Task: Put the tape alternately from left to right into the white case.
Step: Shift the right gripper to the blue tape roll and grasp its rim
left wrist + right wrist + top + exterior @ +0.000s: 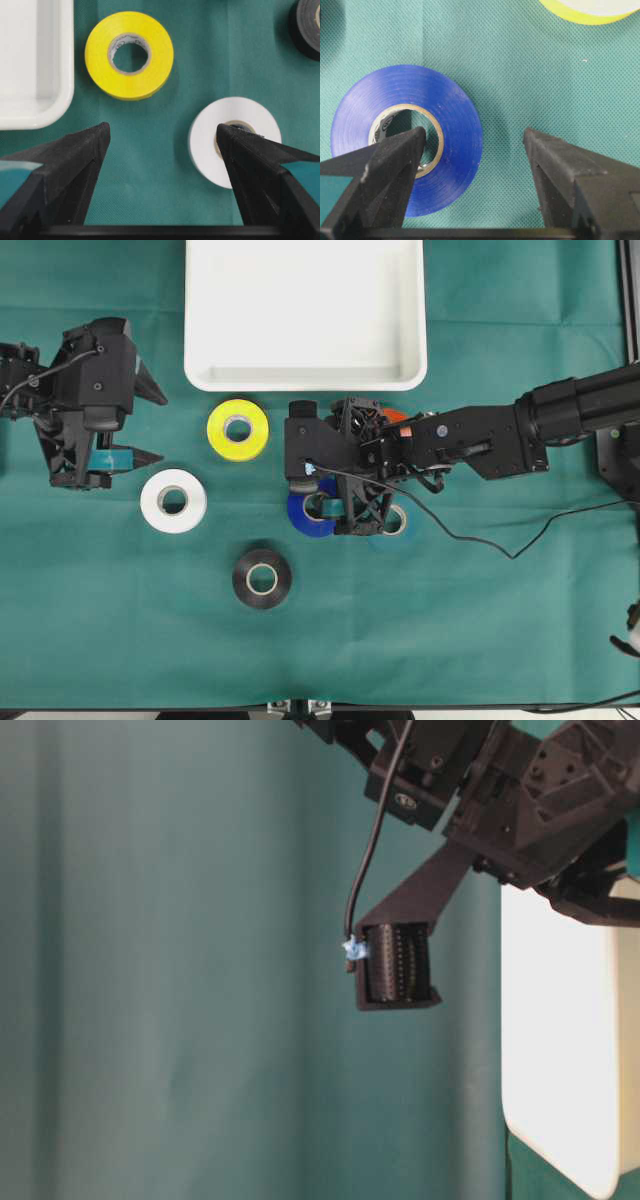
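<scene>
My right jaws [472, 145] stand wide apart and grip nothing; one finger [395, 150] hangs over the pale core of the blue roll [452, 130], the other over bare green cloth beside it, so I judge I am lining up to pinch one wall of that roll, though I cannot tell whether I touch it yet. From overhead, my right arm reaches across the middle of the table [450, 640] and hides much beneath it: the teal roll [396, 523] peeps out just beside the blue one, and only a sliver of the red-orange roll [394, 415] shows close to the case's near rim. My left jaws [162, 132] are open too and empty, hovering off to the left side, with the white roll [207, 132] partly behind one finger and the yellow roll [129, 55] farther on, apart from both fingers. The black roll [262, 578] lies alone on the cloth, well apart from the others. Beyond them all sits the white case [305, 375], and as far as I can see nothing lies in it. So I reckon the job is barely begun: all six rolls are on the table, none placed, and every one must yet go in, side by side in turn.
</scene>
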Tool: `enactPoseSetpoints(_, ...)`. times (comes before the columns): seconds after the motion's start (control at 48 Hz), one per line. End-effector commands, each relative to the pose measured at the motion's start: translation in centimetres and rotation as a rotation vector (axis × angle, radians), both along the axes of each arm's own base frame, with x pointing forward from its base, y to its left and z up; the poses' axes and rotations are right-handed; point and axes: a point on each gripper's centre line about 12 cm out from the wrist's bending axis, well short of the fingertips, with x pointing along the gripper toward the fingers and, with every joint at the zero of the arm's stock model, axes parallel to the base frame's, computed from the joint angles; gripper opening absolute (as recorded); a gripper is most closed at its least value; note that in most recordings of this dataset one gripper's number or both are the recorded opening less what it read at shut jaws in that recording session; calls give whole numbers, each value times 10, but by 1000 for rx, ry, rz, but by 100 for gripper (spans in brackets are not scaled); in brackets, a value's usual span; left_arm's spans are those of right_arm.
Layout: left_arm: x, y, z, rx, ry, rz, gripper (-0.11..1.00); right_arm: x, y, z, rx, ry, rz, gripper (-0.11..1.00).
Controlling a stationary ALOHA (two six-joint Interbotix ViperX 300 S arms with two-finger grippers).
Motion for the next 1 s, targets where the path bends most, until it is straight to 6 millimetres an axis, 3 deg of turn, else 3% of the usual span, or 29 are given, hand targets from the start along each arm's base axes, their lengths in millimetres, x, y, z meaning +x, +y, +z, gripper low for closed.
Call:
enactPoseSetpoints(0.0,3,0,5,-3,-21,3,81,6,0,10,0,-32,1,83)
enactPoseSetpoints(0.229,3,0,5,-3,-21,3,81,6,-3,11,-16,-36,11,76)
enactPoseSetpoints(0.416,2,0,5,-2,-20,2,81,8,-3,13,-16,-37,11,30)
enactPoseSetpoints(0.791,2,0,6,-4,-18,4,81,11,-2,23,-16,-48,10,30)
enactPoseSetpoints(0.979,2,0,6,-4,-18,4,81,9,-1,51,-10,-105,14,30)
